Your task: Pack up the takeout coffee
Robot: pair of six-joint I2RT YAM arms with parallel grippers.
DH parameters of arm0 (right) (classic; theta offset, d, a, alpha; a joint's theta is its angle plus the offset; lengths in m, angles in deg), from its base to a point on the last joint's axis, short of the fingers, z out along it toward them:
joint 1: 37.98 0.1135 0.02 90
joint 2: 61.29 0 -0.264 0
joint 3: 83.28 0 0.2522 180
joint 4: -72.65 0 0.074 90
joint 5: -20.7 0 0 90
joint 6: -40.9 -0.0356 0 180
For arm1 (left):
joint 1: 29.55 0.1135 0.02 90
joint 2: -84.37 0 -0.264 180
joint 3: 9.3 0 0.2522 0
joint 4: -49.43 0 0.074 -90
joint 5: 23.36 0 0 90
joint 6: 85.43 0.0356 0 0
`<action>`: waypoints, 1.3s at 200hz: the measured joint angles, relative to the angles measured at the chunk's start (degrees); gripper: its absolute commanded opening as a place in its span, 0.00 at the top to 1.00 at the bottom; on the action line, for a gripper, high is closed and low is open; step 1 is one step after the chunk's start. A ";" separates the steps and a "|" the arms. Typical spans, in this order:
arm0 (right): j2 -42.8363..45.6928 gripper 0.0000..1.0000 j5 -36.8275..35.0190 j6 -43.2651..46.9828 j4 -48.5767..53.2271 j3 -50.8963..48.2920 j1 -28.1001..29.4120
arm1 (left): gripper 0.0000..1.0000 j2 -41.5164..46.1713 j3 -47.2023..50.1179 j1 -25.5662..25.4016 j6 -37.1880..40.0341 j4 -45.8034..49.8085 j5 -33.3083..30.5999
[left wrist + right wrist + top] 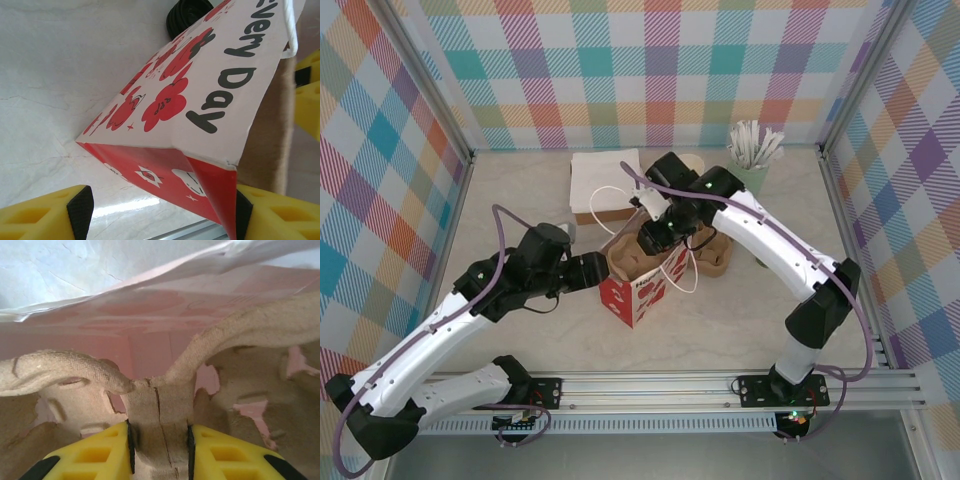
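A white and red paper bag (642, 290) printed "Every Day" stands upright at mid-table, its mouth facing up. A brown pulp cup carrier (712, 258) sticks partly into that mouth. My right gripper (655, 235) is shut on the carrier's central post (160, 405), with the bag's pink inside ahead of it. My left gripper (592, 270) stands open at the bag's top rim (165, 175), a yellow finger (45, 215) on either side; the right-hand one touches the bag's corner. The lidded green coffee cup is hidden.
A white flat box (605, 180) sits behind the bag. A pale mint holder of white sticks (752, 160) stands at the back right. A black ribbed round thing (187, 15) lies beyond the bag. Checked walls enclose three sides, and a metal rail (650, 385) runs along the front.
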 measured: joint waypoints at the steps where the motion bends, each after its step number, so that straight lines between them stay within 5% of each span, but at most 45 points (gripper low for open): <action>1: 0.00 0.70 0.00 0.00 0.00 0.00 0.00 | 0.28 -0.04 -0.02 0.00 0.02 -0.02 0.00; 70: -2.36 0.70 -3.72 0.33 1.11 0.00 1.75 | 0.28 -0.48 -0.35 0.00 0.35 -0.31 -0.04; 182: -2.47 0.70 -4.02 0.31 1.11 0.00 3.10 | 0.12 -4.85 -4.44 0.00 4.46 -1.44 -5.77; 260: -2.47 0.70 -4.04 0.31 1.14 -0.92 3.13 | 0.14 -11.21 -7.48 2.03 7.72 -2.34 -6.34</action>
